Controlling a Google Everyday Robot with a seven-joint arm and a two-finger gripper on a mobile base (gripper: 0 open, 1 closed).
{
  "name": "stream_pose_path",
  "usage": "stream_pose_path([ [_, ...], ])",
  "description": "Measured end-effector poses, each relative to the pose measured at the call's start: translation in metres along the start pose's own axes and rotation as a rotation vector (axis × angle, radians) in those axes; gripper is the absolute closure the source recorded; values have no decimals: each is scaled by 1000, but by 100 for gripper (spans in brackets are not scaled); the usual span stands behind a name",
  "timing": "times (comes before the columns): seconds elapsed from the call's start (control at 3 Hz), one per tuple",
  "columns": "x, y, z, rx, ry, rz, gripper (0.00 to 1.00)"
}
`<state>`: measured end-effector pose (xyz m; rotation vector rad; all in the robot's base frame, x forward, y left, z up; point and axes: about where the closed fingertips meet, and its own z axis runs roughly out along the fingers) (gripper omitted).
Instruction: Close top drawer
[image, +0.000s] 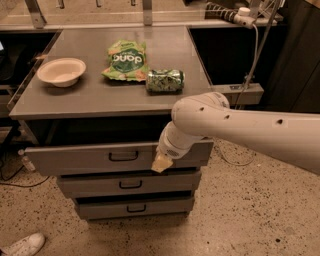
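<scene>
Below the tabletop (100, 97), pulled partly out: top drawer (75, 159), stiff metal, likely heavy but free-sliding. Against its front, right of its centre handle (123, 156): gripper (161, 163), openness impossible to tell. Best pushed flat on the panel.

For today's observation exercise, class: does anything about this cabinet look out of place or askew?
The top drawer stands pulled out, jutting past the two drawers below; the hand is at its front, right of the handle. The green can on top lies on its side.
</scene>
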<state>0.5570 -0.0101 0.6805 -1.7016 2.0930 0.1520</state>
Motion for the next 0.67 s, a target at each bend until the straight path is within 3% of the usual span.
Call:
stream_pose_path([
  [0.33, 0, 0, 0, 0, 0, 0, 0],
  [0.67, 0, 0, 0, 0, 0, 0, 0],
])
